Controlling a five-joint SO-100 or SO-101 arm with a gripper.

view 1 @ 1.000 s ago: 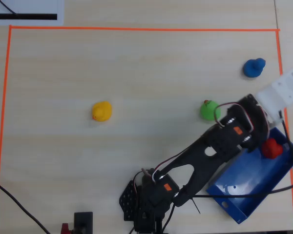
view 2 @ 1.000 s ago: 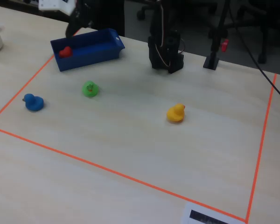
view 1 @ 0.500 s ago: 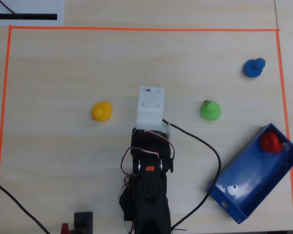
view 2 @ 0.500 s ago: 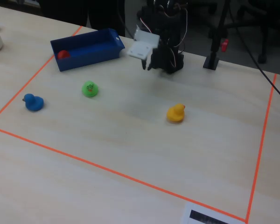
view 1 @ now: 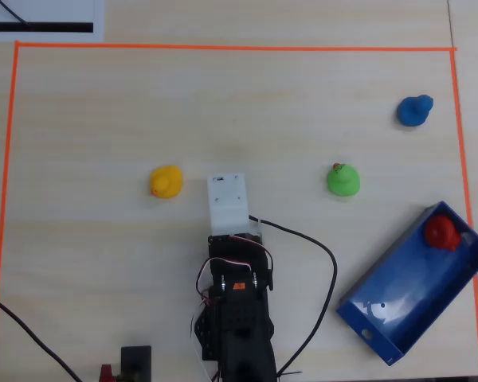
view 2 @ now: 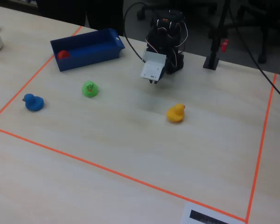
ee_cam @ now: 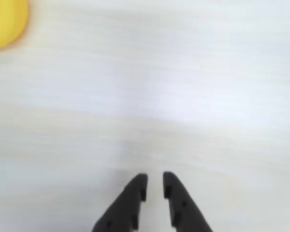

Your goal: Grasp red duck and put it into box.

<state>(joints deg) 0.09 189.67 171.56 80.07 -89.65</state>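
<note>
The red duck lies inside the blue box, at its upper end in the overhead view; in the fixed view the duck is at the left end of the box. My gripper is nearly closed, with only a narrow slit between the black fingers, and holds nothing. It hangs over bare table, far from the box. In the overhead view the white wrist housing hides the fingers. In the fixed view the gripper points down near the arm base.
A yellow duck sits left of the gripper and shows in the wrist view's top left corner. A green duck and a small blue duck sit to the right. Orange tape borders the workspace. Cables trail by the base.
</note>
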